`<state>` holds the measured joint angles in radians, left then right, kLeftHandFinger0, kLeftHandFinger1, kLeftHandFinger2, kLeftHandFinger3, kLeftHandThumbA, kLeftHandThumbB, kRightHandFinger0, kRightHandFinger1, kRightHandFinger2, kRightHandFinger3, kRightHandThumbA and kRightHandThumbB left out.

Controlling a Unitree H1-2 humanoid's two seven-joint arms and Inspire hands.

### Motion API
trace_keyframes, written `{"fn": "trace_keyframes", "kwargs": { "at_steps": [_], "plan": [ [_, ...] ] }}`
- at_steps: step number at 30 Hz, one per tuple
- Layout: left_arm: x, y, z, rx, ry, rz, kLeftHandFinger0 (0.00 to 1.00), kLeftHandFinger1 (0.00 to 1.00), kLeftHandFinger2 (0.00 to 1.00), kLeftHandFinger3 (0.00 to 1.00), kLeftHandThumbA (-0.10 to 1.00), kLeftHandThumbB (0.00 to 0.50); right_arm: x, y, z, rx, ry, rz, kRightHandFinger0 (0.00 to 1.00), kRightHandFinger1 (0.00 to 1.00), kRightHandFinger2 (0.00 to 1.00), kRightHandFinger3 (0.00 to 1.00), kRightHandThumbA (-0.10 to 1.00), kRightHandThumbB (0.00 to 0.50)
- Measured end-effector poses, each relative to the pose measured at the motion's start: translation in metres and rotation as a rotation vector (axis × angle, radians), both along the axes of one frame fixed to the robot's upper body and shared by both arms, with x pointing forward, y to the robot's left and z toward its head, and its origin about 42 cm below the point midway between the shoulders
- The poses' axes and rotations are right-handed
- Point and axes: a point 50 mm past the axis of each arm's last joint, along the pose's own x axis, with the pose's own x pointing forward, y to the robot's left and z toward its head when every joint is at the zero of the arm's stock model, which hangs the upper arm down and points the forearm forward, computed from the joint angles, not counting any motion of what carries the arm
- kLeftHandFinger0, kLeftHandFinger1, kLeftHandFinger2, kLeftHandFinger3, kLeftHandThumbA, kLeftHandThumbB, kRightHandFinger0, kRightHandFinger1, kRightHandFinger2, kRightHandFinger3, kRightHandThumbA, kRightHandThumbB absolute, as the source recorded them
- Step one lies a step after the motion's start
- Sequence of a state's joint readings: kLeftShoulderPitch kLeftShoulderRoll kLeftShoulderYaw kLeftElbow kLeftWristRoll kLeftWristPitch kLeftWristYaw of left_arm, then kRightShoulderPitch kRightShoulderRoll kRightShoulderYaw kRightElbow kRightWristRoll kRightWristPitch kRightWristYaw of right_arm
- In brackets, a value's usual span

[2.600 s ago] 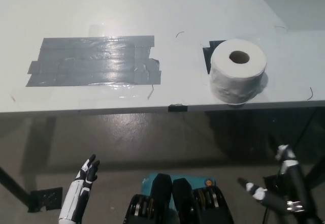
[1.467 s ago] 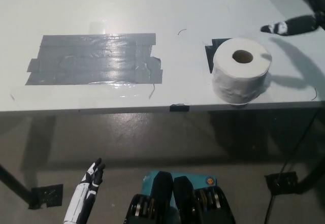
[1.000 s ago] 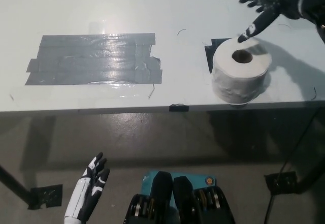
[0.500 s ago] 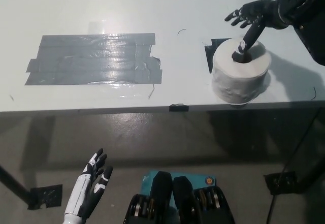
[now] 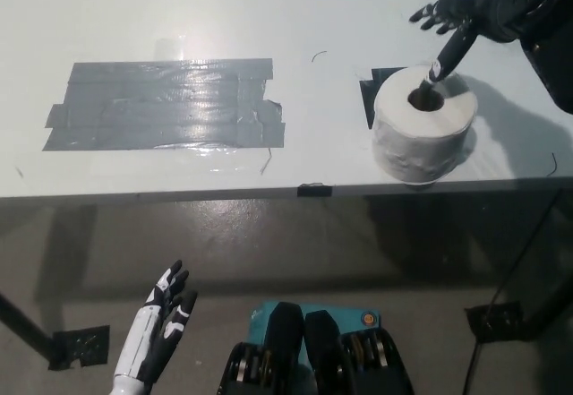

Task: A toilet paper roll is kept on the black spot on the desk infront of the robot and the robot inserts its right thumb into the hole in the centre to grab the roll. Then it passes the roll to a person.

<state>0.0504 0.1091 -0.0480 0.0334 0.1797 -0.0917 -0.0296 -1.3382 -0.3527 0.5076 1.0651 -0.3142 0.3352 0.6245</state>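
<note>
Nearest, low and to the robot's left, the white left hand [image 5: 159,334] is hanging below desk level over the floor, holding nothing, fingers apart and pointing up.

Past it, the white desk [image 5: 179,5] is running across the view. On its left half a wide patch of grey tape strips [image 5: 166,105] is lying flat, well apart from everything else.

On the right half, close to the desk's near edge, the toilet paper roll [image 5: 423,136] is standing upright with its centre hole facing up. It is sitting on the black spot [image 5: 373,91], of which only a corner is showing at the roll's far-left side.

Just beyond the roll, the black right hand [image 5: 462,18] is reaching in from the upper right. It is open and gripping nothing: the fingers [image 5: 426,13] are spreading away over the desk, not around the roll. The thumb [image 5: 445,57] is angling down toward the centre hole, its tip sitting at the hole's far rim. I cannot tell whether the tip is inside the hole or only above it. The outer wall of the roll is free of the hand.
</note>
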Motion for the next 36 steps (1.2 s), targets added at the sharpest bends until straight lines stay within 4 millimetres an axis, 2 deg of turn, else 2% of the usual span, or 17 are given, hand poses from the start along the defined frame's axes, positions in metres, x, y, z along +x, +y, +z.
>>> {"fn": "trace_keyframes", "kwargs": {
  "at_steps": [3,4,7,9,11,12,14,18,19,22,25,26,28,31,34,35,36],
  "plan": [
    [0.001,0.0,0.001,0.001,-0.003,-0.001,1.0,1.0,1.0,1.0,0.89,0.121,0.0,-0.001,0.002,0.018,-0.012,-0.014,1.0,1.0,1.0,1.0,1.0,0.452],
    [0.001,0.0,0.001,0.001,-0.004,-0.001,1.0,1.0,1.0,1.0,0.89,0.12,0.0,-0.002,0.002,0.025,-0.017,-0.022,1.0,1.0,1.0,1.0,1.0,0.424],
    [0.002,0.0,0.001,0.002,-0.005,-0.002,1.0,1.0,1.0,1.0,0.89,0.123,0.0,-0.002,0.001,0.026,-0.021,-0.025,1.0,1.0,1.0,1.0,1.0,0.4],
    [0.002,0.0,0.001,0.002,-0.005,-0.002,1.0,1.0,1.0,1.0,0.9,0.127,0.0,-0.002,-0.001,0.023,-0.021,-0.024,1.0,1.0,1.0,1.0,1.0,0.318],
    [0.002,0.0,0.002,0.003,-0.006,-0.002,1.0,1.0,1.0,1.0,0.9,0.127,-0.001,-0.002,-0.004,0.021,-0.019,-0.022,1.0,1.0,1.0,1.0,1.0,0.294],
    [0.002,0.0,0.002,0.003,-0.006,-0.002,1.0,1.0,1.0,1.0,0.9,0.126,-0.001,-0.002,-0.006,0.021,-0.017,-0.018,1.0,1.0,1.0,1.0,1.0,0.298],
    [0.002,0.0,0.002,0.003,-0.006,-0.002,1.0,1.0,1.0,1.0,0.89,0.123,-0.001,-0.003,-0.011,0.021,-0.011,-0.011,1.0,1.0,1.0,1.0,1.0,0.357],
    [0.003,-0.001,0.002,0.003,-0.009,-0.003,1.0,1.0,1.0,1.0,0.89,0.123,-0.001,-0.004,-0.016,0.015,-0.004,-0.002,1.0,1.0,1.0,1.0,1.0,0.411],
    [0.004,-0.001,0.003,0.003,-0.009,-0.003,1.0,1.0,1.0,1.0,0.89,0.123,0.0,-0.004,-0.016,0.012,-0.002,-0.003,1.0,1.0,1.0,1.0,1.0,0.445],
    [0.005,-0.001,0.004,0.004,-0.013,-0.004,1.0,1.0,1.0,1.0,0.89,0.125,0.0,-0.005,-0.02,-0.005,0.004,-0.004,1.0,1.0,1.0,1.0,1.0,0.491],
    [0.007,-0.001,0.005,0.004,-0.018,-0.005,1.0,1.0,1.0,1.0,0.88,0.12,0.0,-0.004,-0.021,-0.024,0.003,-0.001,1.0,1.0,1.0,1.0,0.99,0.461],
    [0.007,-0.001,0.005,0.004,-0.019,-0.005,1.0,1.0,1.0,1.0,0.88,0.123,0.0,-0.004,-0.021,-0.026,0.003,0.001,1.0,1.0,1.0,1.0,0.96,0.38],
    [0.008,-0.002,0.006,0.004,-0.021,-0.006,1.0,1.0,1.0,1.0,0.88,0.121,0.0,-0.004,-0.021,-0.029,0.002,0.004,1.0,1.0,1.0,1.0,1.0,0.363],
    [0.008,-0.002,0.006,0.004,-0.021,-0.006,1.0,1.0,1.0,1.0,0.88,0.119,0.0,-0.004,-0.024,-0.046,0.021,0.02,1.0,1.0,1.0,1.0,1.0,0.3],
    [0.008,-0.002,0.006,0.004,-0.021,-0.006,1.0,1.0,1.0,1.0,0.88,0.124,0.0,-0.005,-0.03,-0.041,0.037,0.033,1.0,1.0,1.0,1.0,0.93,0.304],
    [0.008,-0.002,0.006,0.004,-0.021,-0.006,1.0,1.0,1.0,1.0,0.89,0.124,0.0,-0.005,-0.031,-0.038,0.039,0.036,1.0,1.0,1.0,1.0,0.95,0.325],
    [0.008,-0.002,0.006,0.004,-0.021,-0.006,1.0,1.0,1.0,1.0,0.89,0.125,0.0,-0.005,-0.032,-0.036,0.04,0.04,1.0,1.0,1.0,1.0,0.97,0.324]
  ]
}}
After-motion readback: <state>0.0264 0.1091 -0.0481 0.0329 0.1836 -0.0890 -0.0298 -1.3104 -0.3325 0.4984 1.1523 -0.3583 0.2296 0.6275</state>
